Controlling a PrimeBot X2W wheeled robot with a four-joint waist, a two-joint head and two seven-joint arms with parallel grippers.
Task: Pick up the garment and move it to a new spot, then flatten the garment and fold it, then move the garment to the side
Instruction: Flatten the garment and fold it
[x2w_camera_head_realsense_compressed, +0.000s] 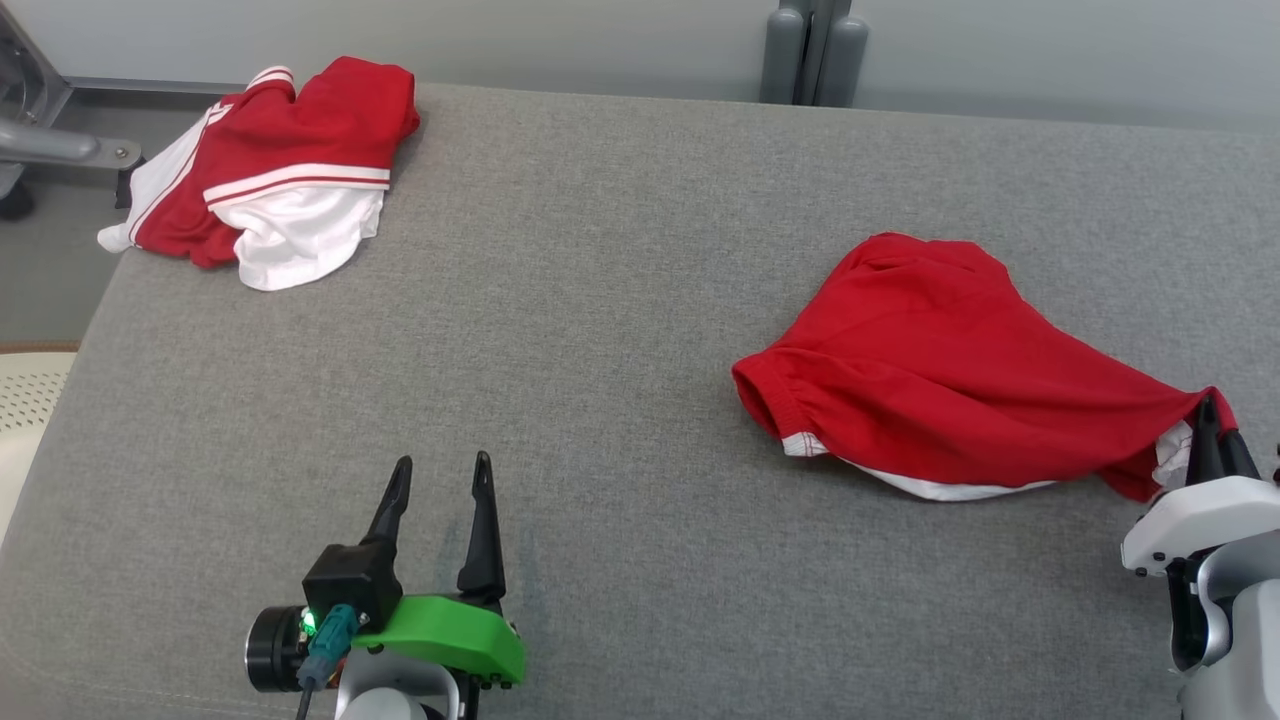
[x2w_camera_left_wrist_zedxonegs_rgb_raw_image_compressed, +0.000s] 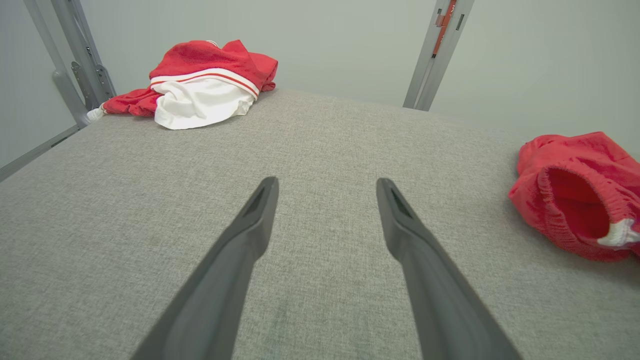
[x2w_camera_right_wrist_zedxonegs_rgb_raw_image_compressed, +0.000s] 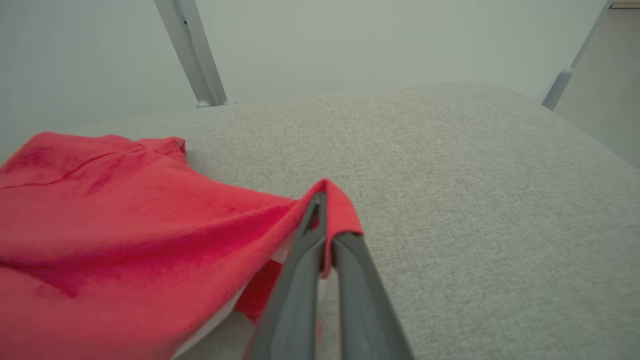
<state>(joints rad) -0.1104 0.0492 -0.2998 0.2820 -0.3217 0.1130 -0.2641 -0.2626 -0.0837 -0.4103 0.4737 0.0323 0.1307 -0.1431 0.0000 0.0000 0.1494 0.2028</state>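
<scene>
Grey tabletop (x2w_camera_head_realsense_compressed: 600, 300) covered in finely woven, slightly padded cloth. On its right side, a soft red knit garment (x2w_camera_head_realsense_compressed: 950, 360), crumpled into a lopsided mound, with a gathered elastic opening and white trim. Pinched at its raised corner by the right gripper (x2w_camera_head_realsense_compressed: 1212, 425), long dark tapered fingers (x2w_camera_right_wrist_zedxonegs_rgb_raw_image_compressed: 300, 260) clamped together on the cloth. Nearer the left, the left gripper (x2w_camera_head_realsense_compressed: 440, 462), fingers (x2w_camera_left_wrist_zedxonegs_rgb_raw_image_compressed: 250, 225) spread wide, holding nothing. In the far left corner, a second heap (x2w_camera_head_realsense_compressed: 270, 170) of red and white striped clothing

Grey fabric-covered tabletop (x2w_camera_head_realsense_compressed: 620, 300) lay bare across middle: wide passage. Crumpled red-and-white striped garment (x2w_camera_head_realsense_compressed: 280, 170) blocked far left corner; rumpled red cloth garment (x2w_camera_head_realsense_compressed: 950, 370) occupied right side.
</scene>
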